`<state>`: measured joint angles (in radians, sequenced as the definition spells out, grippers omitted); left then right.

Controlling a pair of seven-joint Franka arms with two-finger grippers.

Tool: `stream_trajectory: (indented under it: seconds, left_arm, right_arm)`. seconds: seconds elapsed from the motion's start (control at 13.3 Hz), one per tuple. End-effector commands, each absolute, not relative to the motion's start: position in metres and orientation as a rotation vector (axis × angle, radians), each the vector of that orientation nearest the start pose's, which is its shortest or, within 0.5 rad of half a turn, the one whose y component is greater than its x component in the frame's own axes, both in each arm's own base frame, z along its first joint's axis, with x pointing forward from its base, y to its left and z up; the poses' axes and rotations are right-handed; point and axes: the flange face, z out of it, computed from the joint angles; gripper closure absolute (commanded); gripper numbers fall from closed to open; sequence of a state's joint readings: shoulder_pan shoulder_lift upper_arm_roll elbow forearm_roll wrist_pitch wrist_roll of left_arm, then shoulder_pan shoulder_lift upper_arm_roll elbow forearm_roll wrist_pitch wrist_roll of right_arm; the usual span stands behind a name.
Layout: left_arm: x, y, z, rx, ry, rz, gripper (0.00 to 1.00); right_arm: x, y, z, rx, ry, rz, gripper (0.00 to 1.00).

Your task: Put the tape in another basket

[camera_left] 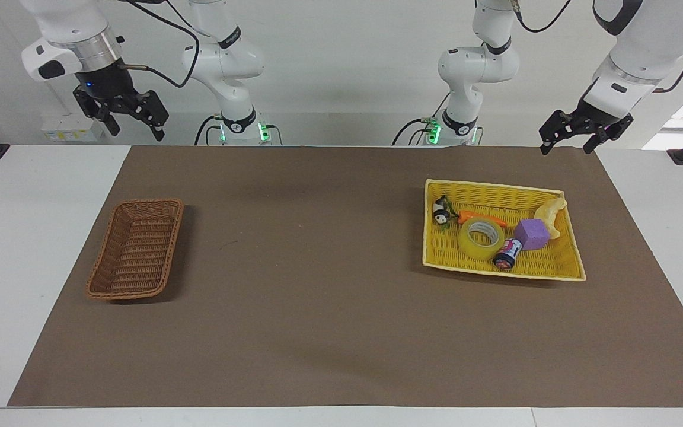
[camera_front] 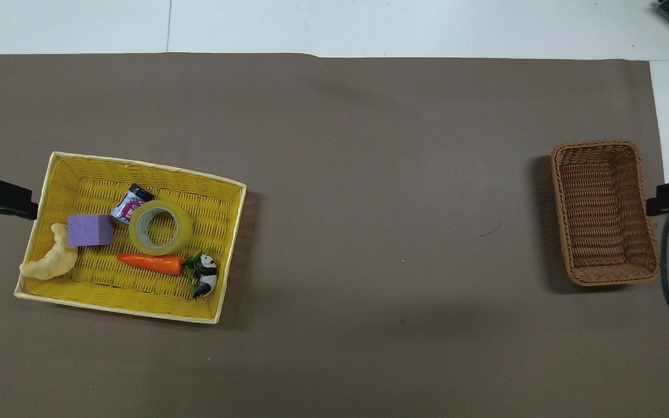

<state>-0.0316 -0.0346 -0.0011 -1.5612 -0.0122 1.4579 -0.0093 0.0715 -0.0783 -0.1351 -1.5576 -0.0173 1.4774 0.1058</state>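
Hanging apart, empty — left fingers (camera_left: 568, 141), right fingers (camera_left: 153, 123) touching nothing.

Tape (camera_left: 482, 238) is hemmed in: purple block (camera_left: 532, 233) at three o'clock, carrot (camera_left: 481, 217) at twelve, small can (camera_left: 508, 254) at four; nine o'clock lies open.

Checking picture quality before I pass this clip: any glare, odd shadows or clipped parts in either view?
Facing view: bright window glare at the edge by the left pincer; soft shadow beside the dark-brown woven wicker basket. Overhead view: even light; the roll of translucent yellow packing tape is sharp in the bright-yellow woven tray; only tips of both pincers show at the frame's sides.
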Motion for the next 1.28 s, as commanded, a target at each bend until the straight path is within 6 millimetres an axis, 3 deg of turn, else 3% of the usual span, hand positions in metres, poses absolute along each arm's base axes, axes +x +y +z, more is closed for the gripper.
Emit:
stream_trajectory:
  seconds: [0.0,1.2]
  left_arm:
    - [0.5243,-0.0139,0.6373,-3.132,0.038,0.098,0.00]
    - [0.5251,-0.0141,0.6372,-3.134,0.036,0.089,0.00]
  right_arm:
    - [0.5149,-0.0387,0.6652,-3.120,0.232,-0.023,0.00]
    - [0.5149,-0.0387,0.6652,-3.120,0.232,-0.023,0.00]
